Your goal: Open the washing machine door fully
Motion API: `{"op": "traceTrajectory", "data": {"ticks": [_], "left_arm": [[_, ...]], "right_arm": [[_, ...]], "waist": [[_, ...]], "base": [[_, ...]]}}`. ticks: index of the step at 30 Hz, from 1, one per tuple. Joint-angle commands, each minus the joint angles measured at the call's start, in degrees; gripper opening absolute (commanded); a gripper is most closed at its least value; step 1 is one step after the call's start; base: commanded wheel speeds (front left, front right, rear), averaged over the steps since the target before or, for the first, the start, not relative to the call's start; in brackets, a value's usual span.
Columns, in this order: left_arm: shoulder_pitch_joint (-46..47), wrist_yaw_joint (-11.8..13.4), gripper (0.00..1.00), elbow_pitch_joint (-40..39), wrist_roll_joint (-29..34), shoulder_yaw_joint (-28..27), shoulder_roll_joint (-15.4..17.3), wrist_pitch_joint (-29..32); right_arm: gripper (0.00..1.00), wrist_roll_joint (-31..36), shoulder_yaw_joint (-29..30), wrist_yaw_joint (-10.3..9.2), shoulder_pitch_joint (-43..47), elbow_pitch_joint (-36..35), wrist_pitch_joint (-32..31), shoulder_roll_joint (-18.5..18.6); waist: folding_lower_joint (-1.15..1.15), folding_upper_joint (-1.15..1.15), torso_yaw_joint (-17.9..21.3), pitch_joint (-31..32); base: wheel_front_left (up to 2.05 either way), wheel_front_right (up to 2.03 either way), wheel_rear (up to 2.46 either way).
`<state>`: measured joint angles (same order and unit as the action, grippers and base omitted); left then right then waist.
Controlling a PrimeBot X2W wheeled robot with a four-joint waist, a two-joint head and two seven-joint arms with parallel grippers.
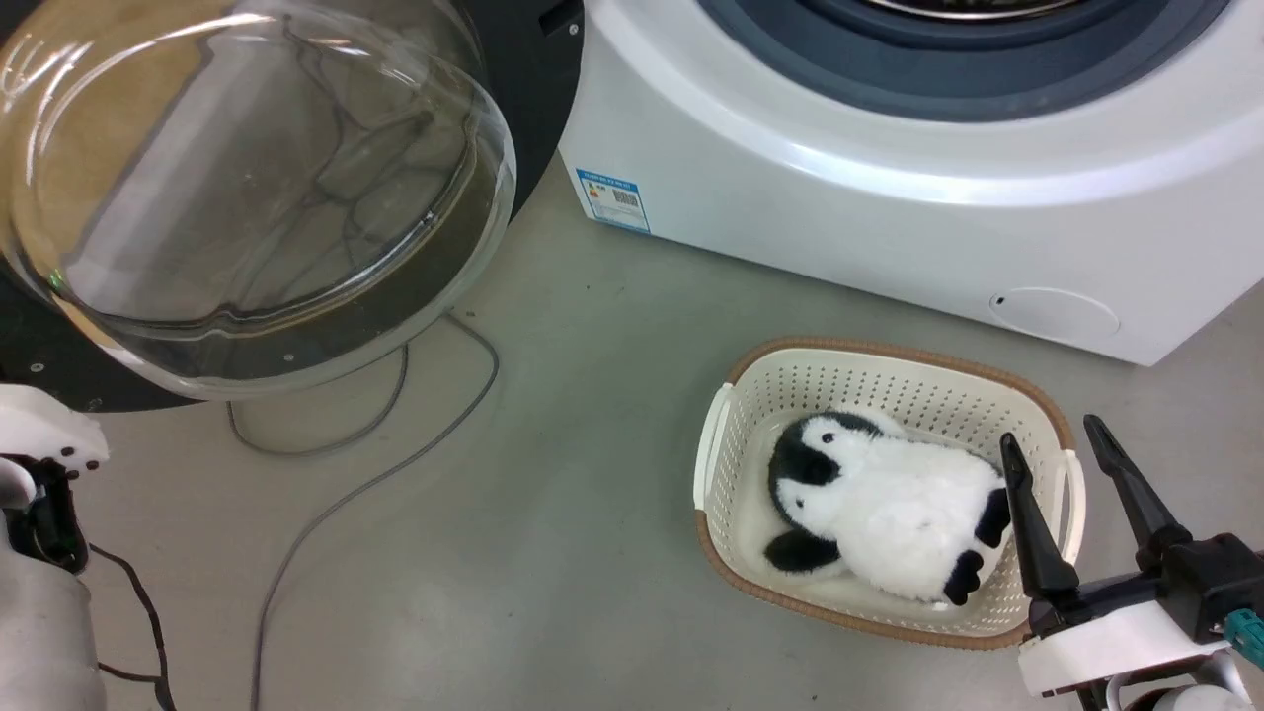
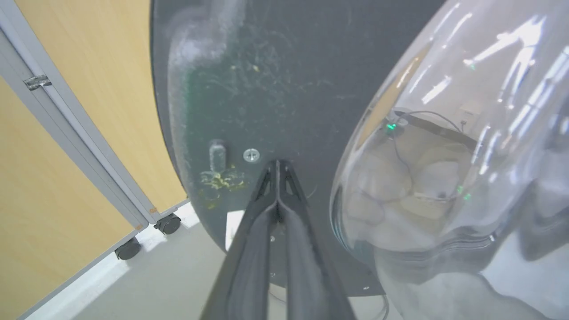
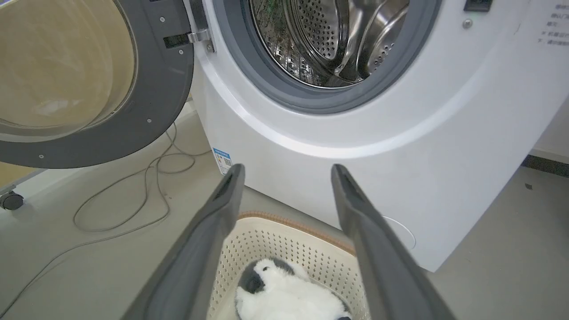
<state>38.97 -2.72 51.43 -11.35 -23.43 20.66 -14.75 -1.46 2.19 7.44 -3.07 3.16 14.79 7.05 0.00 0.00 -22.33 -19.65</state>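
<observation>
The washing machine door (image 1: 533, 99) stands swung open at the upper left, its clear glass bowl (image 1: 247, 178) bulging toward me. In the left wrist view my left gripper (image 2: 276, 163) is shut with nothing in it, its tips at the door's black inner face (image 2: 275, 89), just left of the glass bowl (image 2: 444, 155). The white washing machine (image 1: 889, 217) fills the upper right. My right gripper (image 1: 1049, 432) hangs open over the basket's right end, holding nothing. The right wrist view shows the door (image 3: 160, 89), its metal hinge (image 3: 200, 35) and the steel drum (image 3: 329, 35) beyond the right gripper (image 3: 286, 169).
A cream basket (image 1: 849, 348) holding a plush penguin (image 1: 889, 513) sits on the floor before the machine. Grey cables (image 1: 395, 464) trail across the floor under the door. A wooden partition (image 2: 89, 111) on castors (image 2: 169, 223) stands behind the door.
</observation>
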Motion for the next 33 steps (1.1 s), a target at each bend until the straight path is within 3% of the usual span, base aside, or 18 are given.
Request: {"op": "traceTrajectory", "data": {"ticks": [1,19,28,33], "left_arm": [[0.2,-0.3,0.0,-1.1,0.7,0.0,0.1,-0.3],[-12.8,-2.3,0.0,-22.9,5.4,0.0,-6.6,-0.3],[-22.6,-3.6,0.0,-36.0,7.8,4.7,-12.9,-0.3],[-27.1,-4.2,0.0,-40.3,8.0,8.1,-14.8,-0.3]], "right_arm": [[1.0,0.5,0.1,0.05,-0.1,0.2,0.2,-0.2],[1.0,-0.2,0.6,0.05,3.0,0.2,0.2,-3.8],[1.0,-1.3,1.0,0.05,4.7,-1.4,0.2,-4.1],[1.0,-2.3,1.1,0.05,5.9,-2.6,0.2,-4.2]], "waist": [[0.0,0.0,0.1,0.8],[0.0,0.0,1.3,11.5],[0.0,0.0,3.7,15.4],[0.0,0.0,5.8,17.2]], "base": [[0.0,0.0,0.0],[0.0,0.0,0.0],[0.0,0.0,0.0],[0.0,0.0,0.0]]}}
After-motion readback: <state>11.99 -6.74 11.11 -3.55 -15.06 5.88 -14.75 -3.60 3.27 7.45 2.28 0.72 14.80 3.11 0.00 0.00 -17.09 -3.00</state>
